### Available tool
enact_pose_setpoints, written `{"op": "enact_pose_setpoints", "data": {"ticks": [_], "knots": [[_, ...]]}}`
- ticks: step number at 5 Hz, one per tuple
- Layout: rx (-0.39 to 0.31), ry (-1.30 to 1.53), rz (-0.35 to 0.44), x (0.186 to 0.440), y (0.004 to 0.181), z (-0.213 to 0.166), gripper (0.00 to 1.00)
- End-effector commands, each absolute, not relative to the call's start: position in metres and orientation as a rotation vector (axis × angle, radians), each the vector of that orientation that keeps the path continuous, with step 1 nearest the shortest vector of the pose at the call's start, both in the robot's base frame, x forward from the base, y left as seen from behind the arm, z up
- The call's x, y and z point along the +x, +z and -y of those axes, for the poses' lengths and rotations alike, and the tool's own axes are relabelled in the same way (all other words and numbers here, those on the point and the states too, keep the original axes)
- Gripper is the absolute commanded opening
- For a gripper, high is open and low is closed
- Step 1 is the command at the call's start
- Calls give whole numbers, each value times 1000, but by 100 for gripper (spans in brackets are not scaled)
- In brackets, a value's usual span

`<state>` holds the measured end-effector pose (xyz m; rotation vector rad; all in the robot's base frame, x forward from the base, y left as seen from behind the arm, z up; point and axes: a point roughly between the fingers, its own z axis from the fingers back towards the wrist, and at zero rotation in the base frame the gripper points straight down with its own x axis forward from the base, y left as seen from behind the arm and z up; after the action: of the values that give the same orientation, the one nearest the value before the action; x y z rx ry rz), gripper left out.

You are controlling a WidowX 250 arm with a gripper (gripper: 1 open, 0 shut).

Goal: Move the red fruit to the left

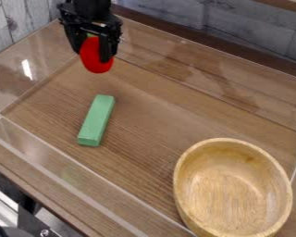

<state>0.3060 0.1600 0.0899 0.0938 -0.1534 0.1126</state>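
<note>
I have one hand closed around one red fruit, beyond one green block and one wooden bowl.

The tabletop looked like brown wood, smooth with a soft satin sheen; the bowl at the near right appeared to be pale wood, smooth inside; the green block looked matt and even; the red fruit had a soft, matt skin; the gripper above it looked dark and mostly matt.
</note>
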Motion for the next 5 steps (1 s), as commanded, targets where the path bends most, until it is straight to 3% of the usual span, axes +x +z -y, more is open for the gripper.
{"op": "enact_pose_setpoints", "data": {"ticks": [1,4,5], "knots": [[126,127,215,316,97,-184,0],[104,149,221,330,69,-212,0],[96,162,214,326,68,-219,0]]}}
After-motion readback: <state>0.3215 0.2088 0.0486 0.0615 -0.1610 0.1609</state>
